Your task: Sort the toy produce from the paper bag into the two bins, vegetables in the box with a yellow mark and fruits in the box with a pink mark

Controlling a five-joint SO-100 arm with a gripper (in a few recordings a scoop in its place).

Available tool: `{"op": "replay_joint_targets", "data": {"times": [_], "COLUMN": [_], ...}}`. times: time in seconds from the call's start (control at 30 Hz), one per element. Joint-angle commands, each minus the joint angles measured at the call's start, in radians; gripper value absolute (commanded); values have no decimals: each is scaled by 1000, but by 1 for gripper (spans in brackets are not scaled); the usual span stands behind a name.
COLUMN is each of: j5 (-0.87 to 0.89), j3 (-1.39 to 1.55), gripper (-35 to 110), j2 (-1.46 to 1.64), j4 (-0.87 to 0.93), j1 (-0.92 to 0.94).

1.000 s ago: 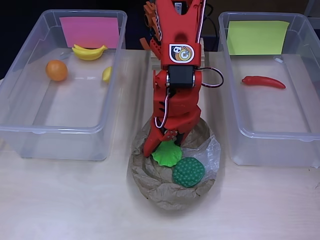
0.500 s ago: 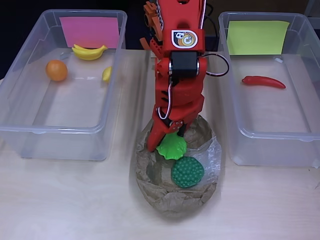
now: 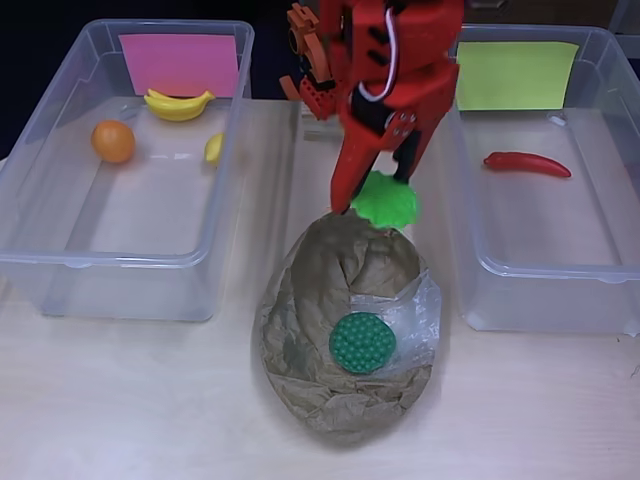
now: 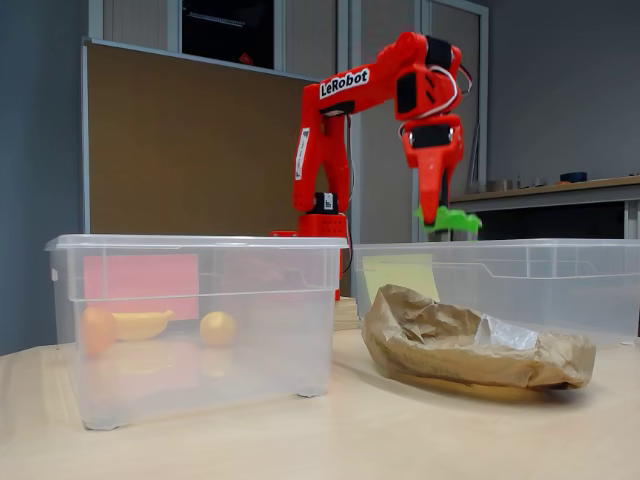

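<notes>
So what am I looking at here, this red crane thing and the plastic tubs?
It is a small red robot arm. One picture looks down from above, the other from table height. Its two-finger gripper is shut on a flat green toy leaf, lifted above the crumpled brown paper bag, where a dark green bumpy toy lies. The clear bin with a pink label holds a banana, an orange and a small yellow fruit; the yellow-labelled bin holds a red chilli.
</notes>
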Motion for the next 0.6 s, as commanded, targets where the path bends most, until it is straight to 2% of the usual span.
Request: {"op": "replay_joint_targets", "data": {"times": [0.0, 0.17, 0.3, 0.4, 0.57], "j5": [167, 471, 796, 1039, 1359], "j3": [-5, 89, 196, 287, 454], "gripper": [30, 30, 31, 30, 31], "j2": [204, 341, 377, 383, 370], "j4": [55, 35, -17, -126, -337], "j1": [-127, -419, -721, -931, -1170]}}
